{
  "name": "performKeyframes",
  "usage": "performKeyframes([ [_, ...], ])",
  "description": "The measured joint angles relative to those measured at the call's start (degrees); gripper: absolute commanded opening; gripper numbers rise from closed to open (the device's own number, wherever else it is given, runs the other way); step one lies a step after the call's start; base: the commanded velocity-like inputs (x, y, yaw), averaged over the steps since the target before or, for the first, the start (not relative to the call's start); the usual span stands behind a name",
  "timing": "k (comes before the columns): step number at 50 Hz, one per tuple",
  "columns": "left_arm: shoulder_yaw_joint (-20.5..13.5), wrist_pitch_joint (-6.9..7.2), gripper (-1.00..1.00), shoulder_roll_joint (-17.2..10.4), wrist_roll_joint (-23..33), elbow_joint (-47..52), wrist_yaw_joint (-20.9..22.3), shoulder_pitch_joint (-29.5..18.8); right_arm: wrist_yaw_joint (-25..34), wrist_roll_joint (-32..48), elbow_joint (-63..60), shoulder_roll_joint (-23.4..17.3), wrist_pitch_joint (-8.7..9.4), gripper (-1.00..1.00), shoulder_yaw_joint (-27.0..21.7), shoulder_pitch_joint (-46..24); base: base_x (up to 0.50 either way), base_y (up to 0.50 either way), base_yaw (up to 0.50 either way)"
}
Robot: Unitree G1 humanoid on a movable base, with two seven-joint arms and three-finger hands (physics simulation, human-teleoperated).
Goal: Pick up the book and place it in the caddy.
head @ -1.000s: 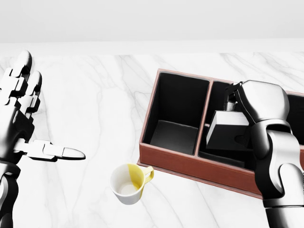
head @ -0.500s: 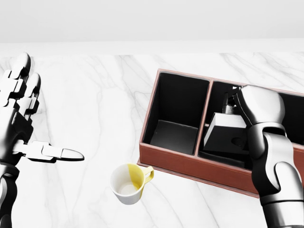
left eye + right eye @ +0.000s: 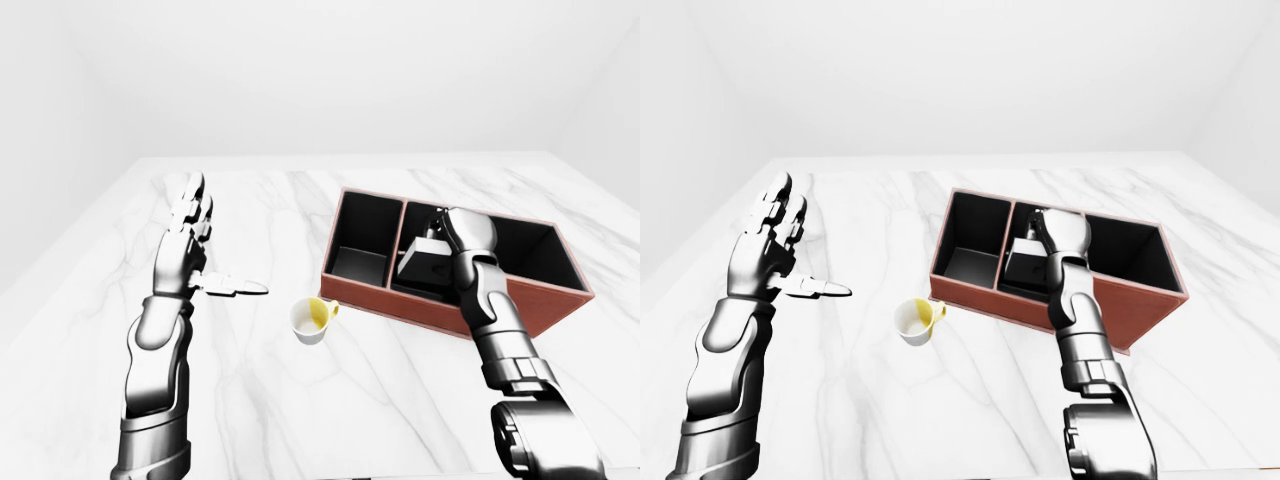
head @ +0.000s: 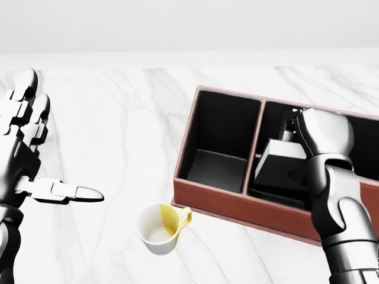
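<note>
Cup: a white cup with a yellow inside and handle lies tipped on the marble table, nearest the bottom of the head view, below and to the right of the left hand, apart from it.
Left hand: the left hand hangs over the table at the left edge, fingers spread and straight, thumb pointing right, holding nothing.
Caddy: the brown caddy with black compartments sits to the right of the cup; its leftmost compartment lies just left of the right hand.
Right hand: the right hand reaches into the middle compartment; its grip cannot be told, the fingers being hidden.
Book: the dark book leans tilted inside the middle compartment, directly under the right hand.
</note>
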State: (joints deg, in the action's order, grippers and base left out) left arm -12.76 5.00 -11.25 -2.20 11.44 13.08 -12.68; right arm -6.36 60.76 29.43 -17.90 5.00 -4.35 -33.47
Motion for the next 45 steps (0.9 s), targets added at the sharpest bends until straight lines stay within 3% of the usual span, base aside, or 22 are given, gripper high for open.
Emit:
performKeyframes([
  [45,-0.6,0.0,1.0,-0.2,-0.1,1.0,0.0,0.4,-14.5,-3.8,24.6,-0.5,0.0,-1.0,3.3,-8.5,0.0,0.0,0.0],
])
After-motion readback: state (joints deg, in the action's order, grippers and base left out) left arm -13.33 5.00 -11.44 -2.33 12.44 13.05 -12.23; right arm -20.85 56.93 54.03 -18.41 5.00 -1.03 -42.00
